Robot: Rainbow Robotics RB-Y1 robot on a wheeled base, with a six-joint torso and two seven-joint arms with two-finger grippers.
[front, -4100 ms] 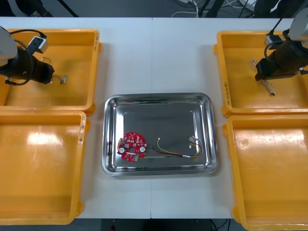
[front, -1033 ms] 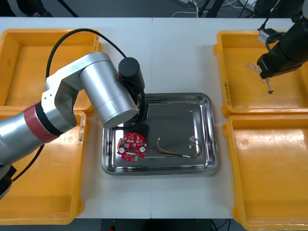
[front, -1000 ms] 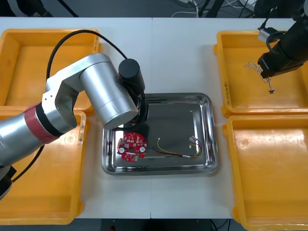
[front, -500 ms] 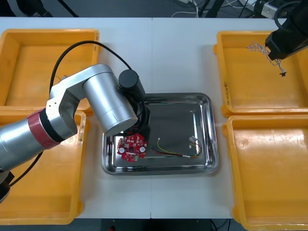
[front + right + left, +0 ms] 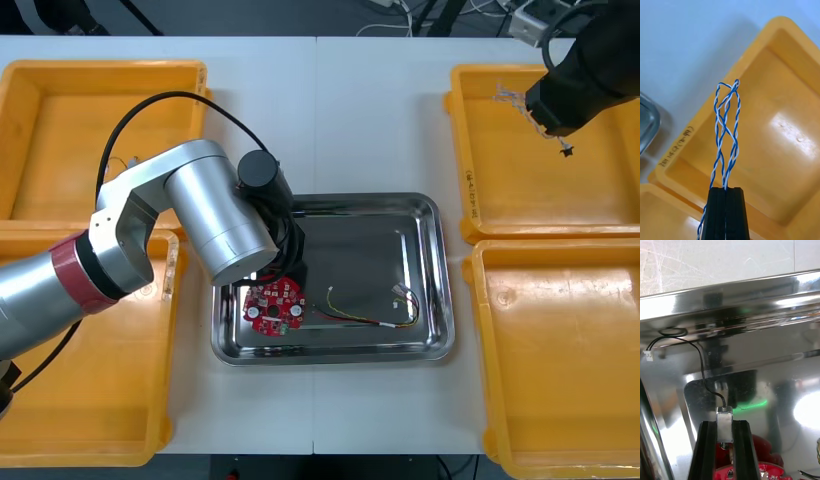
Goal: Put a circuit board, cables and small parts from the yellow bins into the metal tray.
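Circuit board (image 5: pixel 275 305) and red and yellow cable (image 5: pixel 365 312) lie in our metal tray (image 5: pixel 370 250). Our left gripper (image 5: pixel 724 427) clamps a small metal part with black wires (image 5: pixel 700 363) low over it; our right gripper (image 5: pixel 725 193) pinches a twisted blue and white cable (image 5: pixel 725 123) above a yellow bin (image 5: pixel 520 190). We judge small parts remain.

This looks like an electronics lab or assembly workshop built around a robot cell. A light, flat worktop (image 5: pixel 380 120) of two joined panels carries four shallow yellow plastic bins (image 5: pixel 100 66), two at each side. One bin has marker writing (image 5: pixel 676 147) on its wall. Between the bins sits a shiny rectangular metal tray (image 5: pixel 330 199) holding a round red circuit board (image 5: pixel 275 305) and a thin red and yellow cable (image 5: pixel 365 318).

A thick silver robot arm with a red band (image 5: pixel 190 210) hangs over the tray, its left fingers (image 5: pixel 706 450) pinching a small metal part with thin black wires (image 5: pixel 700 363). The right fingers (image 5: pixel 717 213) pinch a twisted blue and white cable (image 5: pixel 725 131). Beyond the worktop's far edge is dark floor (image 5: pixel 300 15) with loose leads (image 5: pixel 392 6).
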